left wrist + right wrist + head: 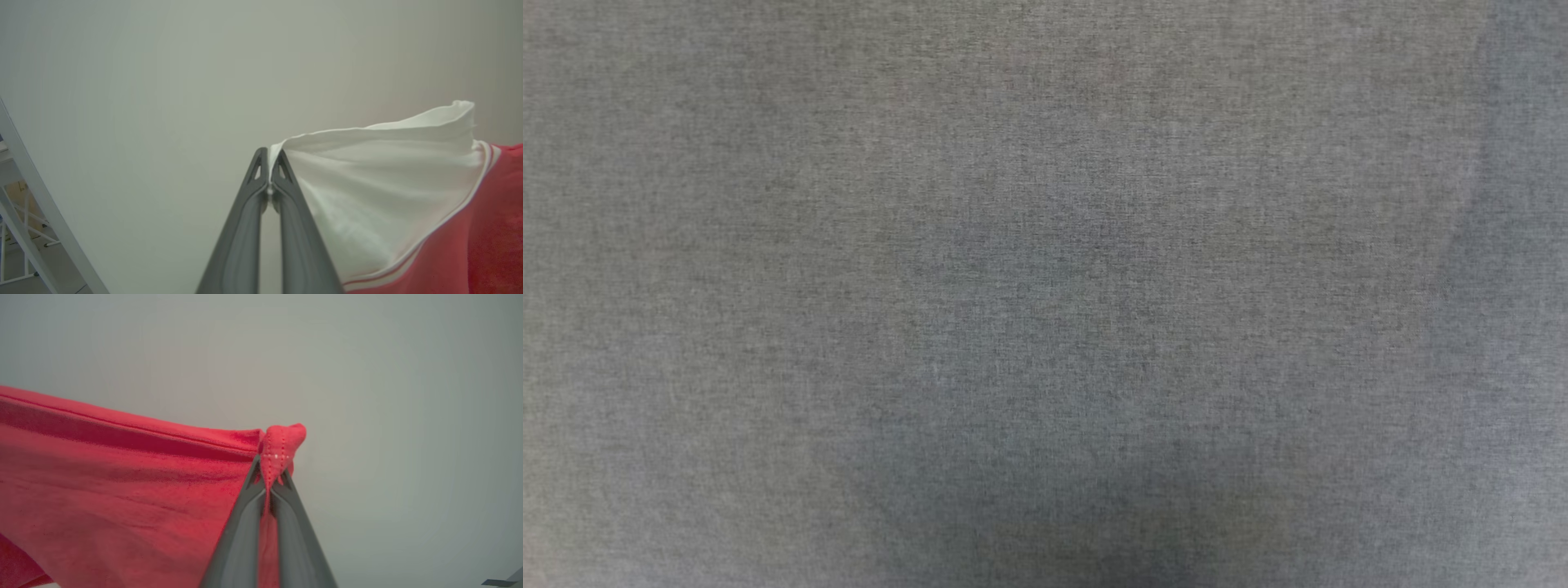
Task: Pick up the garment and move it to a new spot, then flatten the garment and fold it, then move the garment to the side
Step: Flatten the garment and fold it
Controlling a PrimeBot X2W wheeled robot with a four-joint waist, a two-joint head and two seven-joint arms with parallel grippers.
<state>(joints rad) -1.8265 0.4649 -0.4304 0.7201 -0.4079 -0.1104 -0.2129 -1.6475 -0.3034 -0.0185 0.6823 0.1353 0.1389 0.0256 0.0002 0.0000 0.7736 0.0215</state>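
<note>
The garment (380,183) is a red jersey with a white sleeve and red-and-white striped trim. In the left wrist view my left gripper (269,157) is shut on the edge of the white sleeve, which stretches off to the right toward the red body (494,228). In the right wrist view my right gripper (270,469) is shut on a bunched red corner of the garment (122,490). From there the red cloth spreads taut to the left. The lettering is hidden.
A grey woven surface (1045,294) lies under the head view, with a soft shadow at its lower middle. A white metal frame (24,196) slants at the lower left of the left wrist view. A pale plain background stands behind both grippers.
</note>
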